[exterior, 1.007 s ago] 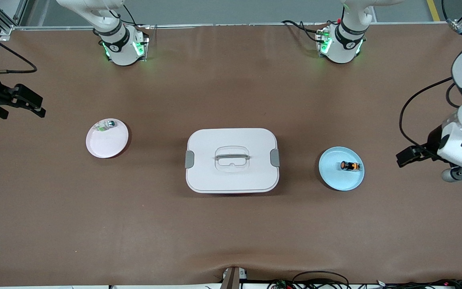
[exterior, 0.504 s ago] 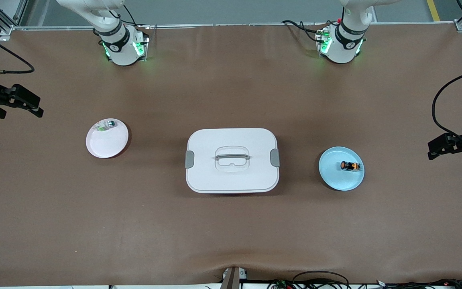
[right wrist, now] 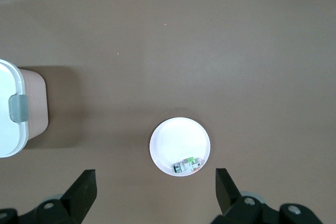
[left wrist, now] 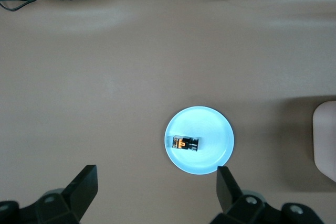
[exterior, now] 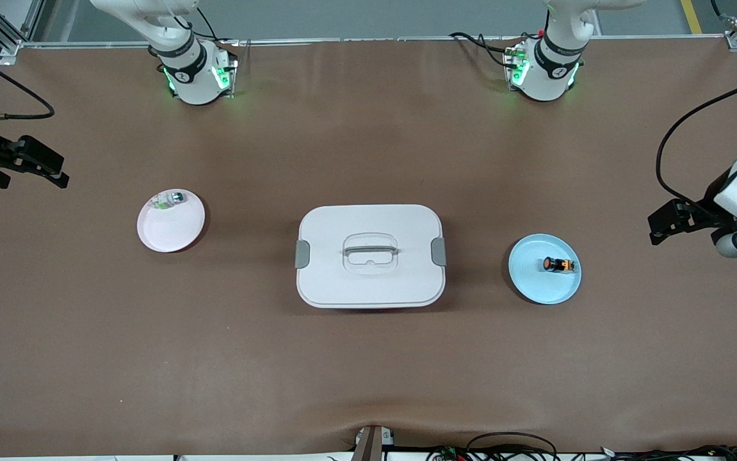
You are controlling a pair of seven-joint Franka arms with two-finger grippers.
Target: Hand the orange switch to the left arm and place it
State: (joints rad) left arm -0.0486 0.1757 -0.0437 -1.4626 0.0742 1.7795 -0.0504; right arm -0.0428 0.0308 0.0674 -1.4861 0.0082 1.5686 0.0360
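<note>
The orange switch (exterior: 558, 264) lies on its side on a blue plate (exterior: 534, 282) toward the left arm's end of the table; it also shows in the left wrist view (left wrist: 184, 142). The white box (exterior: 370, 256) with grey latches stands mid-table between the two plates. My left gripper (exterior: 661, 229) is open and empty, high up past the blue plate at the table's end; its open fingers (left wrist: 84, 186) frame the wrist view. My right gripper (exterior: 54, 173) is open and empty, high up past the pink plate (exterior: 176, 232) at the other end.
The pink plate holds a small clear-silver part with green (exterior: 168, 200), also in the right wrist view (right wrist: 187, 167). The box's latched end shows in the right wrist view (right wrist: 13, 109). Cables run along the table's edge nearest the front camera (exterior: 509, 448).
The left arm swung away toward the table's end, then came back toward the blue plate, higher in the front view than a second ago. The right gripper shifted only slightly.
</note>
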